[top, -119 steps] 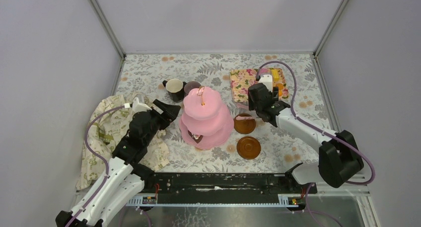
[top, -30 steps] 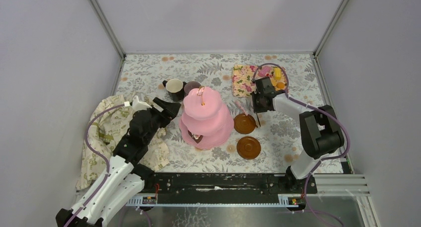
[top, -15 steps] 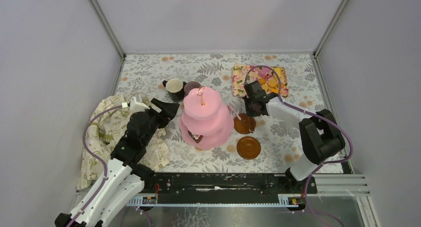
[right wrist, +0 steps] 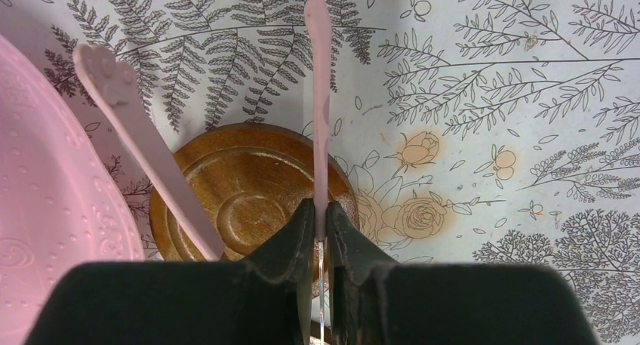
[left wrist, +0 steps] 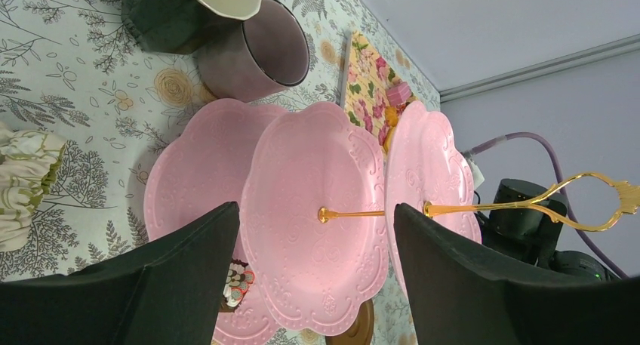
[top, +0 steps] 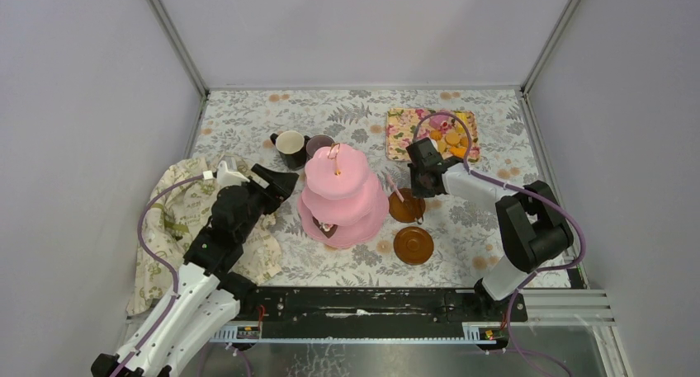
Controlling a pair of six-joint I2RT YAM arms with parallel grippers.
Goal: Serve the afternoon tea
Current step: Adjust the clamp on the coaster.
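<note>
Right claw (right wrist: 318, 209) shut tight on a thin pink utensil (right wrist: 317, 96), seen edge-on and pointing straight out from the jaws; claw hangs over the far saucer (right wrist: 249, 186), just right of the cake stand (top: 342, 200); a 2nd pink strip (right wrist: 143, 149) with a paw-shaped tip slants across that saucer; cannot tell whether the 2 pink pieces join.

Left claw (left wrist: 315, 217) spread wide, gripping nothing; it faces the stand from the left, apart from it, the middle pink tier framed between its fingers, the top tier and the gold loop handle (left wrist: 573, 201) off to the right; 1 dark sweet (top: 328, 228) on the lowest tier.

2nd saucer (top: 413, 245) nearer the arm bases, apart from the 1st; cream-lined mug (top: 290, 148) and purplish mug (top: 319, 145) side by side behind the stand.

Floral tray (top: 404, 125) at the far right with orange and pink sweets (top: 450, 135) on it; leaf-print cloth (top: 177, 220) bunched under the left arm.

Desk (top: 495, 212) covered in pale fern-and-flower print; plain lilac-grey walls (top: 363, 30) on 3 sides; metal posts (top: 173, 39) at the corners.
</note>
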